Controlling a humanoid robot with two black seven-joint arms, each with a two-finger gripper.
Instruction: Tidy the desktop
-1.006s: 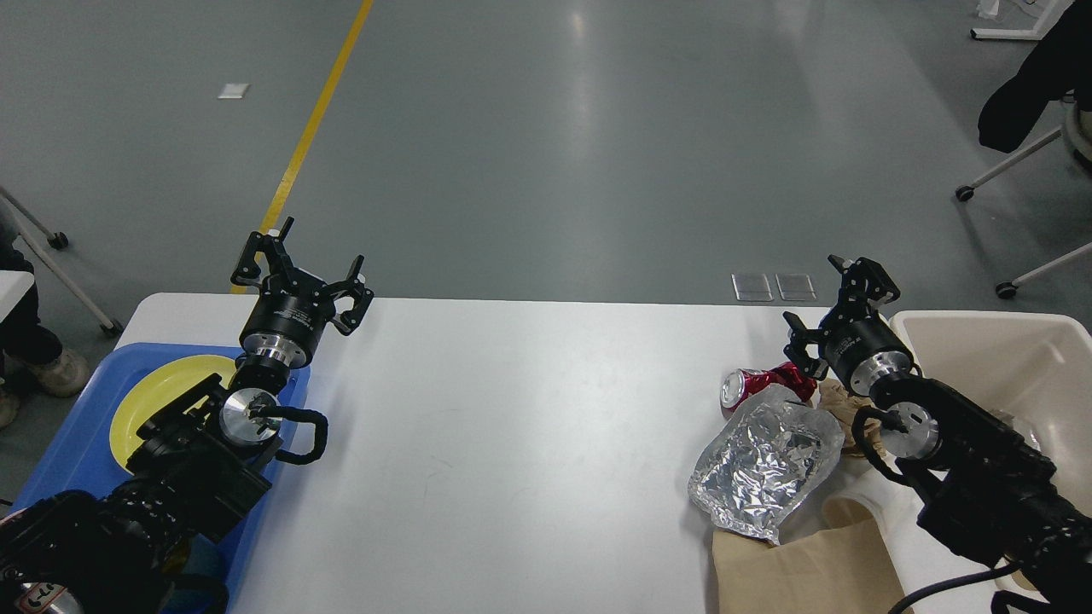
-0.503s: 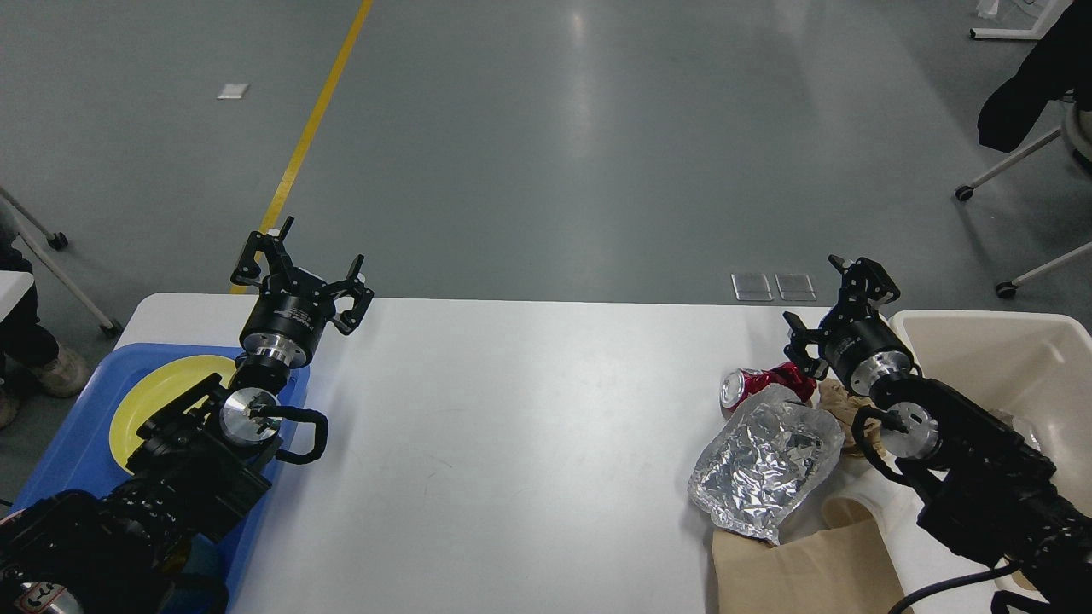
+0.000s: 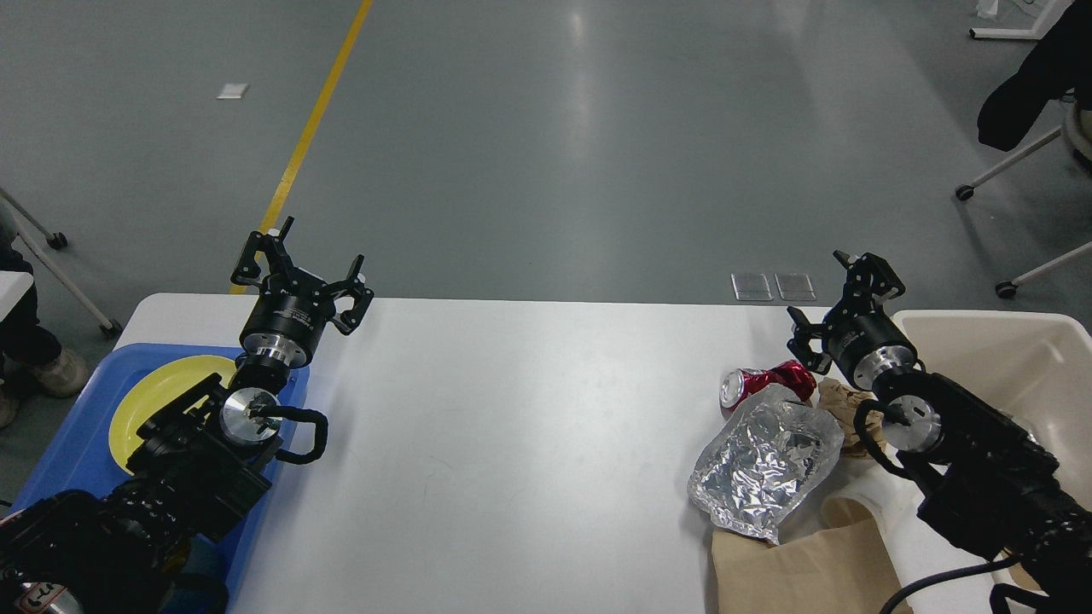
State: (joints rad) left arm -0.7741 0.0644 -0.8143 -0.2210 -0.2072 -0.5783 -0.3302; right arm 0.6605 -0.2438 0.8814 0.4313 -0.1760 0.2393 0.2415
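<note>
The white desktop (image 3: 512,443) fills the lower part of the head view. At its right side lie a crushed red can (image 3: 766,380), a crumpled silver foil bag (image 3: 766,459), a brown paper bag (image 3: 802,567) and crumpled brown paper (image 3: 840,399). My right gripper (image 3: 840,294) hangs open just above and behind the red can, holding nothing. My left gripper (image 3: 303,266) stands open over the desktop's far left edge, above the blue tray, with nothing between its fingers.
A blue tray (image 3: 77,443) holding a yellow plate (image 3: 158,396) sits at the left under my left arm. A beige bin (image 3: 1007,358) stands at the right edge. Chair legs (image 3: 1015,170) and open grey floor lie beyond the desktop.
My right gripper has shifted slightly to the right and up. The left arm and the objects have not moved.
</note>
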